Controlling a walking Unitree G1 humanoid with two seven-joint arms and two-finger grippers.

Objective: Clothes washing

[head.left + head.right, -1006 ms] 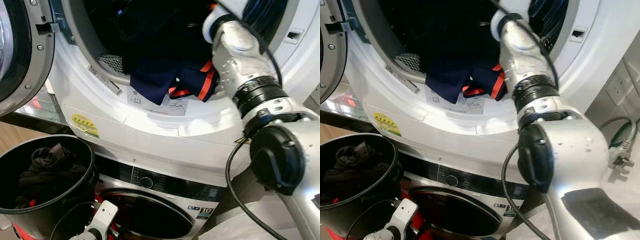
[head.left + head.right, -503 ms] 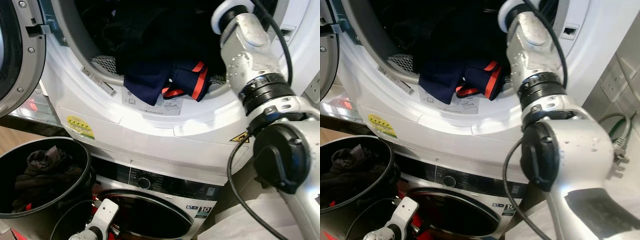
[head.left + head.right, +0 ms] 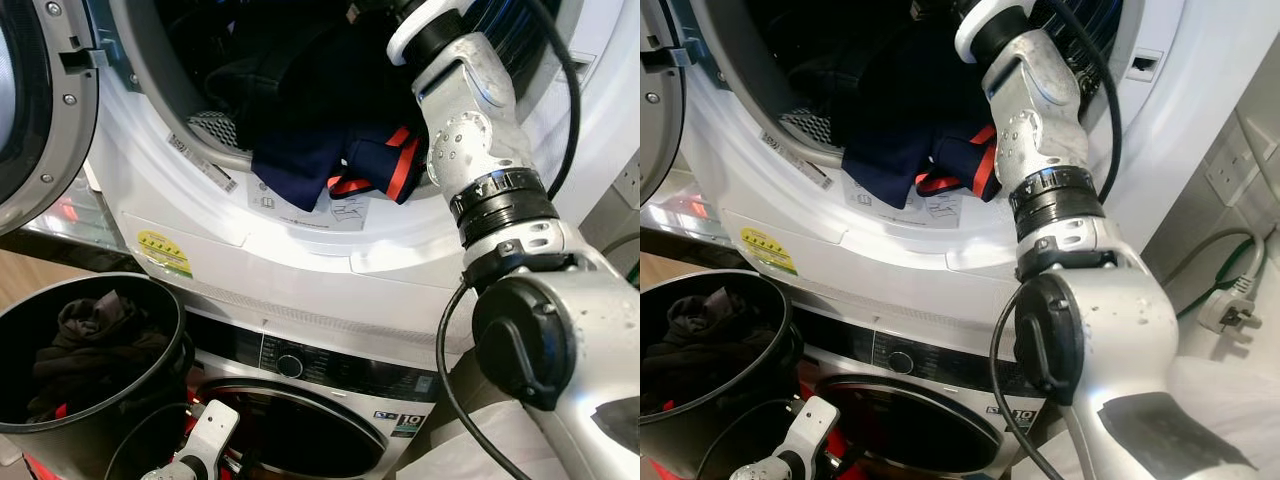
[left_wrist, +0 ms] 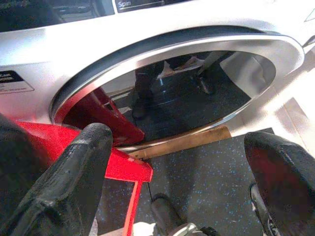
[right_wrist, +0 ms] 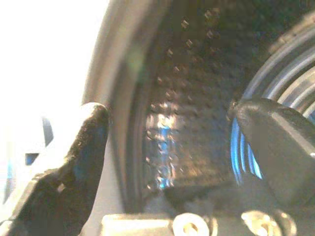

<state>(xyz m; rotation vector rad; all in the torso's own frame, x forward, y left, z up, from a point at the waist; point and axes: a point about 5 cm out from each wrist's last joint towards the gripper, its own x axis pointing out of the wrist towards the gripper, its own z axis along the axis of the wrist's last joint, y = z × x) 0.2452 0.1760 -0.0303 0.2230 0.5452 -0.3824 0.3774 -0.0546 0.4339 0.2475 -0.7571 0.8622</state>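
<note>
Navy clothes with orange stripes (image 3: 320,135) lie bunched in the open drum of the upper machine (image 3: 300,250) and hang over its lower rim. My right arm (image 3: 470,120) reaches up into that drum above the clothes. My right gripper (image 5: 167,123) is open beside the perforated drum wall (image 5: 187,98), with nothing between its fingers (image 5: 86,137). My left gripper (image 4: 177,142) hangs low and open in front of the lower machine's round door (image 4: 197,98), holding nothing.
A black basket (image 3: 178,325) with dark clothes (image 3: 90,345) stands at the lower left. The upper machine's door (image 3: 40,100) is swung open to the left. A red frame (image 4: 123,167) sits by the lower machine. A plug and cable (image 3: 1225,300) lie at the right.
My right arm has swung to the left and further over the clothes in the drum. The clothes lie about where they were. The left arm has stayed put.
</note>
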